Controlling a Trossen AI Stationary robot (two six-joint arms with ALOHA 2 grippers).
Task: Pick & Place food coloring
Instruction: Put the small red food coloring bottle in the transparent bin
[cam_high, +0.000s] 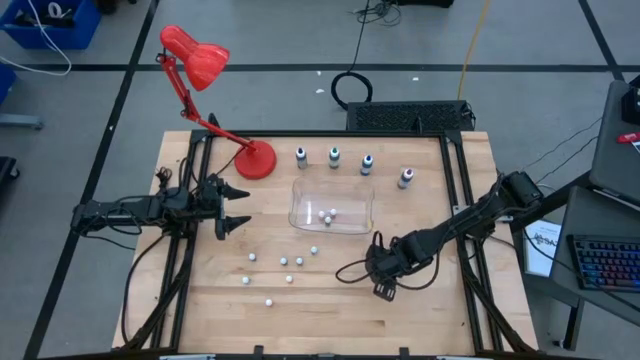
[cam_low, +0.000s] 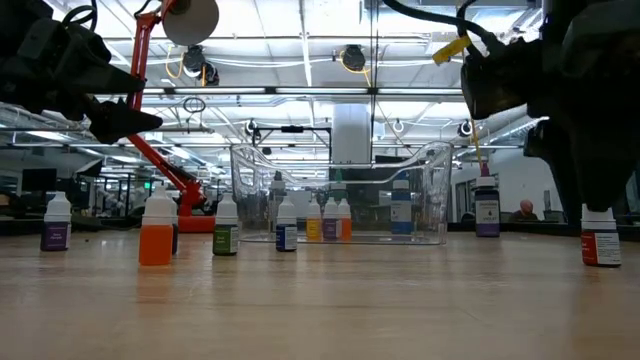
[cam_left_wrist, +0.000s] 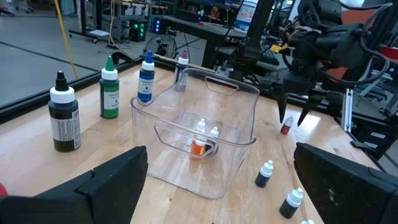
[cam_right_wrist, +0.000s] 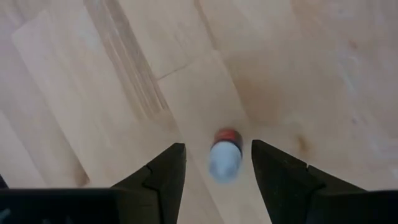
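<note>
The food coloring bottle (cam_right_wrist: 224, 157), red-bodied with a pale cap, stands upright on the table (cam_high: 430, 310) between your right gripper (cam_right_wrist: 216, 163) fingers, spread either side without touching, seemingly lined up to grasp. Your left gripper (cam_high: 232, 207) waits wide open near the lamp (cam_high: 205, 75).

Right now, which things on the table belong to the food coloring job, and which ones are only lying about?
Job: small red bottle under the open right gripper; loose small bottles; clear bin holding a few.
Lying about: red lamp; four larger bottles in the back row; left gripper, waiting beside the lamp.
</note>
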